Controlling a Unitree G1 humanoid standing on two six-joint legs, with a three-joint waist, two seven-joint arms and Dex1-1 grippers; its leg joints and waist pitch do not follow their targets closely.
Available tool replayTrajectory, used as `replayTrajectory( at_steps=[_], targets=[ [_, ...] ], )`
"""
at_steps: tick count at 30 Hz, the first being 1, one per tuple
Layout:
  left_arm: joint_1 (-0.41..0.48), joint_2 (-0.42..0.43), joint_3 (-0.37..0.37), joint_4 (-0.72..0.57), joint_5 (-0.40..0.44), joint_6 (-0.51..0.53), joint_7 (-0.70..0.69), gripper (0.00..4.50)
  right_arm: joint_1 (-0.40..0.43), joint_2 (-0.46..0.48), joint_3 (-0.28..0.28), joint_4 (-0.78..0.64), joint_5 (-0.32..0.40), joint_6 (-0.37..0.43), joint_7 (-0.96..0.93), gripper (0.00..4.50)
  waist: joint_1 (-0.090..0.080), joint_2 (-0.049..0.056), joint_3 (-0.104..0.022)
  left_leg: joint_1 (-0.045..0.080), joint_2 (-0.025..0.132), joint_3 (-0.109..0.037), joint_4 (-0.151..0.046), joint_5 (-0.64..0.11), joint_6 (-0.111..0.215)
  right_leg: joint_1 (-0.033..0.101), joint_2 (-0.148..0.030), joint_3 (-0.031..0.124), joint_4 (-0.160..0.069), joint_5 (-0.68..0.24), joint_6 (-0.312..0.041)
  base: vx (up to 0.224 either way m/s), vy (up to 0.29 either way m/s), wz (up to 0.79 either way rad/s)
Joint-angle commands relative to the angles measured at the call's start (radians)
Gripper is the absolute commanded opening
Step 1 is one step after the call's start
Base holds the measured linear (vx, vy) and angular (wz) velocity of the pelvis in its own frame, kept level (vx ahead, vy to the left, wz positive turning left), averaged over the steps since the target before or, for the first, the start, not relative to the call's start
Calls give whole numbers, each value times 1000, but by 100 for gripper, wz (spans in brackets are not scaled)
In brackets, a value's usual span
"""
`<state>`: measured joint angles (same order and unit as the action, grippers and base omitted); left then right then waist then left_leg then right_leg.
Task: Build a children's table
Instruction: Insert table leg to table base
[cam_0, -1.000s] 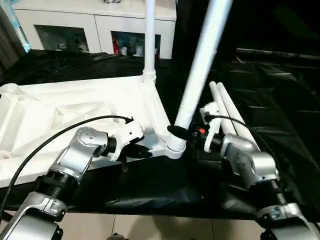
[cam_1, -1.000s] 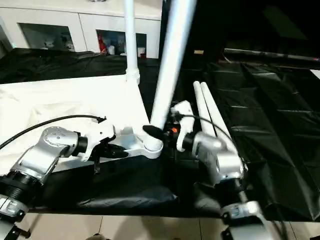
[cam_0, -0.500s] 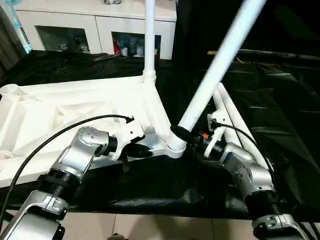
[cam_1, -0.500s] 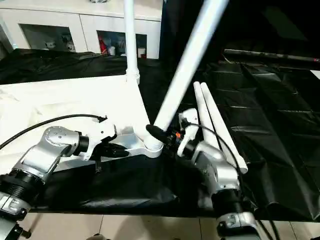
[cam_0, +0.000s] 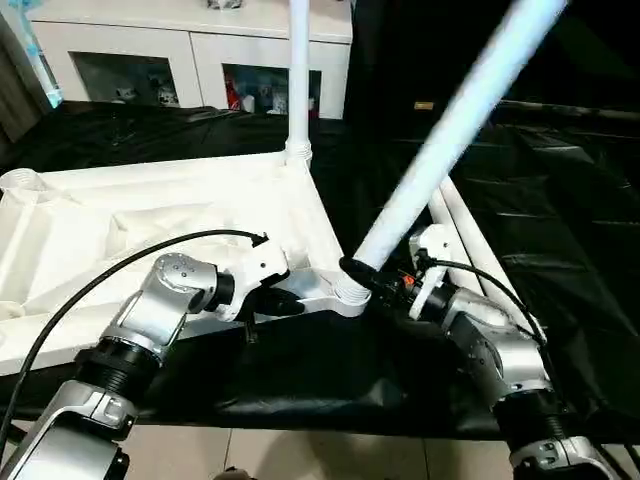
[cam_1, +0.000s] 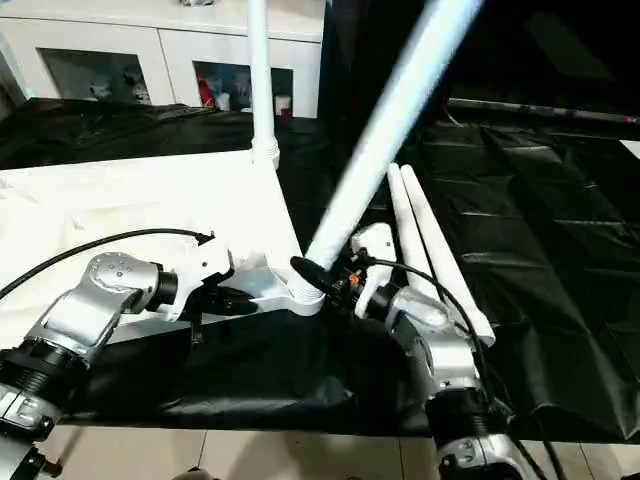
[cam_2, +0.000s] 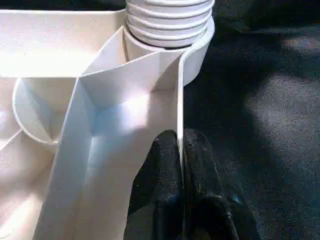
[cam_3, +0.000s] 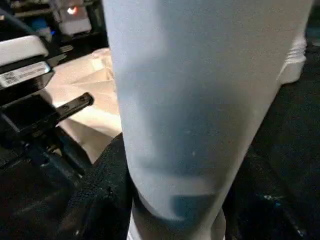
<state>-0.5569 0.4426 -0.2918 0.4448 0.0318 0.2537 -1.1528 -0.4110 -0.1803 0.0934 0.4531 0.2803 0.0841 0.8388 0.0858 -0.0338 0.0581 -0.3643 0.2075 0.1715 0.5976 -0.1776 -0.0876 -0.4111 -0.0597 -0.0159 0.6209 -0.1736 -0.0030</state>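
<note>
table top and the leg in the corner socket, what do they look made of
Table top: looks like moulded white plastic, smooth, slightly glossy, with thin cast ribs and a ridged round socket. Tilted leg: smooth white tube, probably plastic too; whether it is hollow cannot be told.

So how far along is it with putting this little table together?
One leg already stands upright in a far corner socket. The right pincer grips a second leg, tilted at the near corner socket, while the left pincer pinches the tabletop's rim. Two spare legs lie waiting.

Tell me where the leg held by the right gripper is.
In the left eye view the leg slants up to the right from the near corner socket of the tabletop, gripped low by the right gripper, left of two loose legs.
</note>
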Motion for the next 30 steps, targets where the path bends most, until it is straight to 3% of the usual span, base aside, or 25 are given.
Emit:
replayTrajectory(
  at_steps=[1, 2, 3, 8, 14, 17, 19, 20, 22, 23, 25, 26, 28, 29, 30],
  targets=[
    [-17, -5, 17, -47, -18, -32, 22, 0, 5, -14, 73, 83, -67, 65, 22, 191, -5, 0, -61, 11, 14, -1, -81, -276, -7, 36, -60, 26, -82, -351, -169, 0, 0, 0],
    [-17, -5, 16, -48, -18, -32, 22, 0, -7, -17, 76, 88, -69, 70, 27, 191, -7, 3, -60, 13, 14, -1, -82, -296, -13, 33, -59, 26, -87, -373, -164, 0, 0, 0],
    [-15, -4, 17, -50, -18, -33, 22, 0, -15, -19, 80, 92, -70, 73, 31, 191, -8, -7, -60, 14, 14, -1, -83, -309, -14, 33, -59, 26, -87, -386, -158, 0, 0, 0],
    [-12, -2, 16, -59, -18, -37, 21, 0, -66, -30, 100, 128, -85, 100, 69, 191, -13, -18, -62, 11, 15, -1, -82, -298, -10, 33, -61, 27, -87, -382, -152, 0, 0, 0],
    [-10, -2, 17, -57, -16, -45, 22, 0, -80, -51, 124, 167, -104, 116, 119, 191, -20, -16, -62, 11, 15, -1, -82, -304, -10, 31, -59, 26, -87, -374, -157, 0, 0, 0],
    [-13, -4, 6, -43, -13, -66, 12, 0, -77, -63, 126, 197, -102, 109, 154, 191, -19, -4, -63, 13, 15, -2, -82, -314, -13, 31, -59, 27, -87, -363, -163, 0, 0, 0],
    [-12, -3, -5, -47, -22, -73, -22, 0, -80, -63, 114, 219, -88, 107, 188, 191, -19, -4, -65, 12, 15, -2, -82, -315, -14, 34, -57, 26, -85, -332, -174, 0, 0, 0],
    [-9, -3, -10, -58, -37, -76, -53, 0, -78, -66, 114, 227, -84, 100, 210, 191, -18, 8, -66, 13, 15, -2, -83, -315, -17, 34, -57, 26, -85, -307, -183, 0, 0, 0],
    [-4, 2, -17, -76, -50, -79, -87, 0, -72, -72, 120, 230, -87, 84, 234, 191, -17, 9, -69, 12, 16, -2, -84, -306, -15, 39, -55, 24, -80, -251, -201, 0, 0, 0],
    [-1, 7, -23, -89, -59, -79, -112, 0, -65, -75, 122, 227, -86, 77, 249, 191, -17, 17, -70, 14, 16, -3, -84, -298, -15, 40, -54, 23, -76, -217, -212, 0, 0, 0],
    [1, 11, -28, -100, -68, -80, -135, 0, -61, -78, 122, 224, -81, 73, 263, 191, -18, 13, -73, 14, 16, -1, -82, -282, -8, 43, -53, 22, -73, -170, -229, 0, 0, 0],
    [1, 16, -32, -107, -69, -79, -146, 0, -55, -81, 125, 217, -77, 72, 274, 191, -17, 17, -72, 15, 16, -1, -83, -280, -7, 44, -52, 21, -72, -160, -236, 0, 0, 0],
    [4, 28, -44, -122, -66, -86, -163, 0, -41, -86, 132, 197, -73, 64, 297, 191, -16, 17, -71, 16, 18, -1, -85, -294, -6, 45, -53, 21, -75, -168, -237, 0, 0, 0],
    [5, 34, -49, -131, -67, -84, -175, 0, -32, -89, 135, 187, -69, 64, 314, 191, -13, 23, -70, 17, 18, -2, -86, -303, -8, 44, -54, 21, -75, -178, -237, 0, 0, 0],
    [7, 39, -53, -139, -69, -81, -185, 0, -25, -91, 139, 177, -66, 64, 329, 191, -12, 21, -69, 19, 19, -2, -87, -319, -10, 44, -55, 21, -78, -196, -234, 0, 0, 0]
  ],
)
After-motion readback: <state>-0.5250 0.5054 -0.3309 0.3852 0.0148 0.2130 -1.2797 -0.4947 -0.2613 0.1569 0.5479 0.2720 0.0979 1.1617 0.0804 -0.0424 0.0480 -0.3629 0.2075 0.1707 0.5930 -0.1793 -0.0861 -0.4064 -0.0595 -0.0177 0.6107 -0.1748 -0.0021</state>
